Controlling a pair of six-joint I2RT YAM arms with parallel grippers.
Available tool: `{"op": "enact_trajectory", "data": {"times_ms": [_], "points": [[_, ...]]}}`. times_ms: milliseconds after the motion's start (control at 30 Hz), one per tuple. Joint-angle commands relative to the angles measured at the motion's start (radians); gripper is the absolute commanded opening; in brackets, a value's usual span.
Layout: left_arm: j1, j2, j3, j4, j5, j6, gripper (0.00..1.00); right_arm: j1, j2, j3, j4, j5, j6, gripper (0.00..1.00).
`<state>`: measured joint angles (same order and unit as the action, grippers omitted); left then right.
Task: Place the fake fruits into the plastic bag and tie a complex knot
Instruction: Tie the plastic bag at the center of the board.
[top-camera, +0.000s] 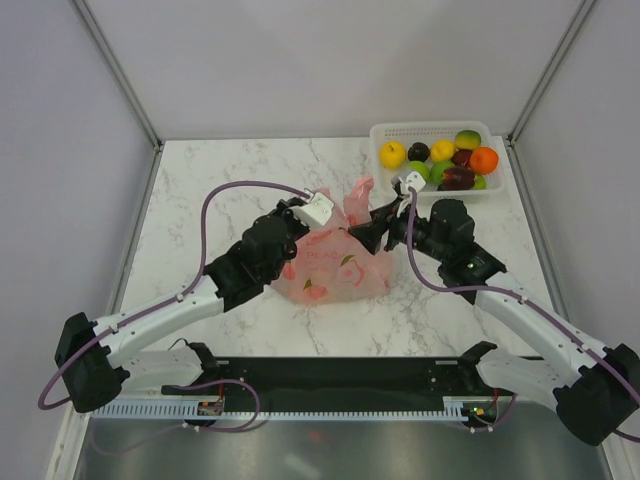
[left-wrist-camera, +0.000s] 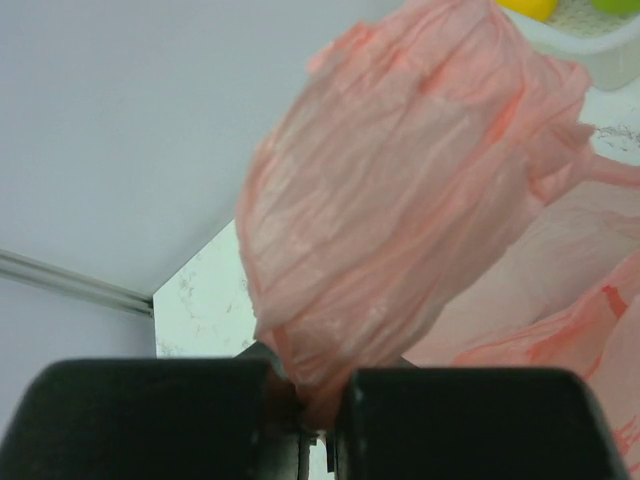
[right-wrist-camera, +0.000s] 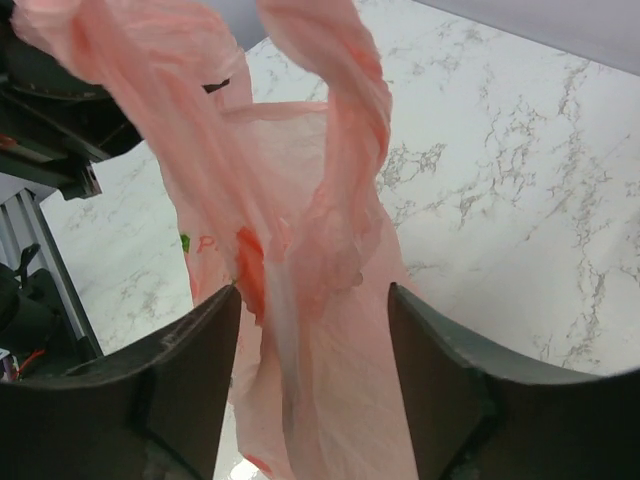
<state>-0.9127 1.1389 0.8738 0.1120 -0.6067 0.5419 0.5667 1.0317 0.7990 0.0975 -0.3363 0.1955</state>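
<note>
The pink plastic bag (top-camera: 335, 265) lies at the table's middle, its handles (top-camera: 360, 196) pulled upward. My left gripper (top-camera: 330, 212) (left-wrist-camera: 310, 400) is shut on a bunched handle (left-wrist-camera: 400, 220) of the bag. My right gripper (top-camera: 368, 230) (right-wrist-camera: 312, 300) stands open, and a hanging strand of the bag (right-wrist-camera: 300, 250) runs between its fingers (right-wrist-camera: 190, 370) without being pinched. The fake fruits (top-camera: 441, 152) sit in yellow, green, orange, red and dark purple inside the white basket (top-camera: 390, 130) at the back right. No knot is in view.
The white lattice basket (left-wrist-camera: 590, 45) shows at the top right of the left wrist view, with a yellow fruit (left-wrist-camera: 530, 6) in it. Grey walls with metal rails (top-camera: 120, 75) enclose the marble table (top-camera: 220, 190). A black rail (top-camera: 330, 375) runs along the near edge.
</note>
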Motion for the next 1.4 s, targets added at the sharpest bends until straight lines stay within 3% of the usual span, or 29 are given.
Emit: {"op": "enact_trajectory", "data": {"times_ms": [0, 167, 433, 500, 533, 667, 867, 1033, 1100, 1167, 1367], "points": [[0.008, -0.042, 0.034, 0.023, -0.034, -0.076, 0.02, 0.001, 0.031, 0.029, 0.024, -0.001, -0.002, 0.70], [0.008, -0.050, 0.033, 0.023, -0.034, -0.073, 0.02, 0.025, 0.071, 0.060, 0.041, 0.090, 0.007, 0.82], [0.011, -0.045, 0.042, 0.014, -0.068, -0.086, 0.02, 0.097, 0.068, 0.033, 0.166, 0.282, 0.034, 0.77], [0.017, -0.044, 0.053, 0.000, -0.079, -0.100, 0.02, 0.099, 0.051, 0.020, 0.191, 0.353, 0.051, 0.64], [0.020, -0.041, 0.060, -0.014, -0.094, -0.112, 0.02, 0.099, 0.051, 0.025, 0.177, 0.382, 0.062, 0.48], [0.057, -0.039, 0.083, -0.041, -0.137, -0.157, 0.02, 0.098, 0.064, 0.049, 0.102, 0.505, 0.062, 0.20], [0.172, -0.042, 0.103, -0.083, -0.131, -0.195, 0.02, 0.099, 0.061, 0.049, 0.001, 0.678, 0.073, 0.11], [0.201, -0.019, 0.114, -0.100, -0.145, -0.171, 0.02, 0.099, 0.045, 0.074, -0.073, 0.709, 0.064, 0.13], [0.201, -0.018, 0.119, -0.104, -0.137, -0.183, 0.02, 0.099, 0.045, 0.080, -0.084, 0.672, 0.058, 0.42], [0.201, -0.016, 0.122, -0.106, -0.119, -0.200, 0.02, 0.101, 0.045, 0.069, -0.070, 0.651, 0.068, 0.57], [0.201, -0.033, 0.120, -0.130, -0.093, -0.220, 0.02, 0.110, 0.093, 0.088, -0.056, 0.661, 0.114, 0.60]]}}
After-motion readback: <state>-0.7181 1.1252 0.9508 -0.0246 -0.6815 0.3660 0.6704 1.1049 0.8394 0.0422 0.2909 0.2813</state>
